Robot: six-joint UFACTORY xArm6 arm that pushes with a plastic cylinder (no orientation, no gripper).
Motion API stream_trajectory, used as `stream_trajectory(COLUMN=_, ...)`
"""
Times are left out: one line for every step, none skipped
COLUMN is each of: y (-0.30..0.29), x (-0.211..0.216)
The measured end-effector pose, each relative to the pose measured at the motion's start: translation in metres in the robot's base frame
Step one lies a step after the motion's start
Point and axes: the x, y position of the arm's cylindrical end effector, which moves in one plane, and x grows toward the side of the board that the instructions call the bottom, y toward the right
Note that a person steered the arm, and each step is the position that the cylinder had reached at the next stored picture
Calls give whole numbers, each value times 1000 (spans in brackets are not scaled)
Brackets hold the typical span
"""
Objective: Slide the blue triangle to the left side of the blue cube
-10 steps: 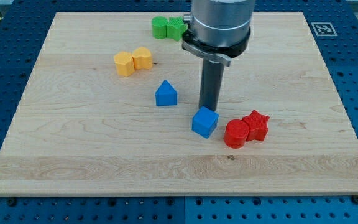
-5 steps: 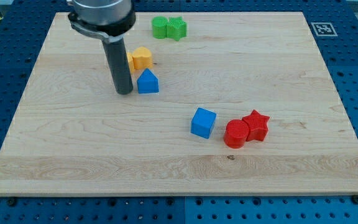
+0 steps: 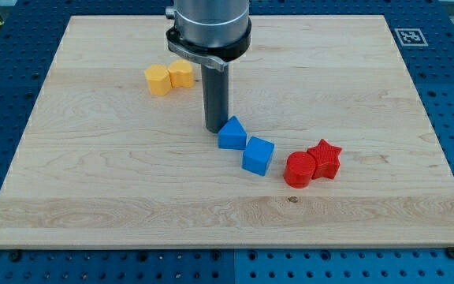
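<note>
- The red cylinder [image 3: 299,169] and red star [image 3: 325,158] touch, at the view's lower right of the board [image 3: 93,197].
- The blue cube [image 3: 258,155] sits just left of them.
- The blue triangle [image 3: 231,133] touches the cube's upper-left side.
- My tip [image 3: 215,129] stands against the triangle's left edge; it is a bare rod, gripping nothing.
- Two yellow blocks [image 3: 169,77] lie together at the upper left, well apart.

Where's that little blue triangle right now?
The blue triangle sits near the board's middle, touching the blue cube on the cube's upper left, with my tip right beside it on the view's left.
</note>
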Motion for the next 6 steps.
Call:
stream_trajectory(y=19, x=-17)
stream_trajectory(y=45, x=-16)
stream_trajectory(y=68, x=-16)
stream_trajectory(y=71, x=-16)
stream_trajectory(y=59, x=-16)
stream_trajectory(y=49, x=-14)
